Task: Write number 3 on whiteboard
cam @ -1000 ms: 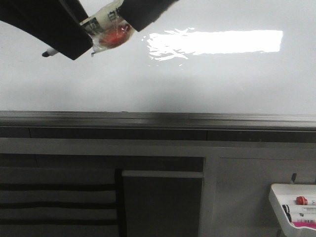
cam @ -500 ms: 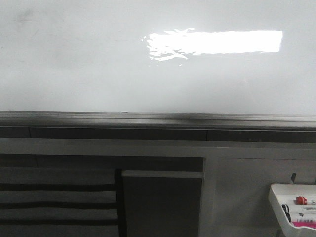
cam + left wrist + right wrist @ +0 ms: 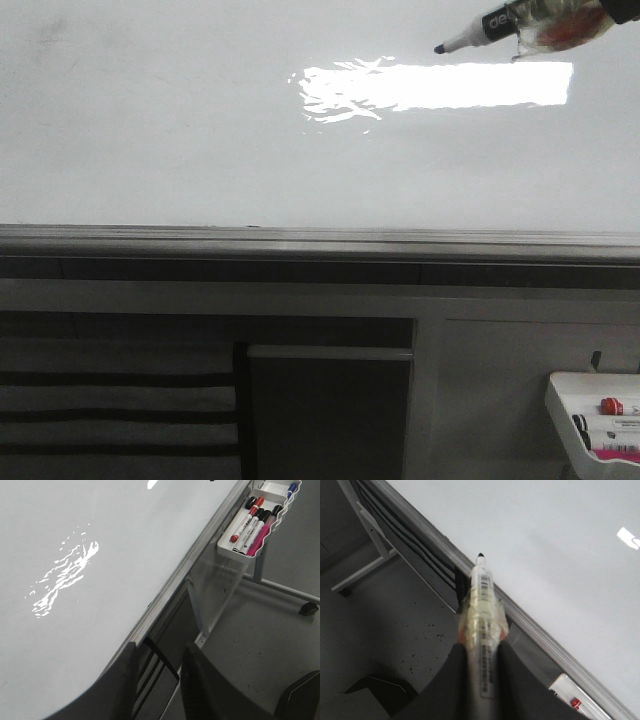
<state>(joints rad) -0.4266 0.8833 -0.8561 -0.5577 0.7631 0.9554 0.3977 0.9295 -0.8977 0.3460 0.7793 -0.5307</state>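
Observation:
The whiteboard [image 3: 200, 150] is a glossy white board with a grey rim and a bright rectangular glare; it also shows in the left wrist view [image 3: 75, 555] and the right wrist view [image 3: 560, 545]. No marker strokes of the number 3 show on it. My right gripper [image 3: 481, 652] is shut on a tape-wrapped black marker [image 3: 482, 597]. In the front view the marker [image 3: 500, 22] enters at the top right, with its tip just above the glare. My left gripper [image 3: 159, 655] is open and empty, near the board's lower rim.
A small white marker tray [image 3: 600, 415] with several markers hangs below the board at the right; it also shows in the left wrist view [image 3: 257, 522]. The board's stand legs [image 3: 280, 585] and grey floor lie below the rim [image 3: 320, 240].
One second ago the gripper held the marker at the board's upper left. Half a second ago it was out of view. Now the marker shows at the upper right.

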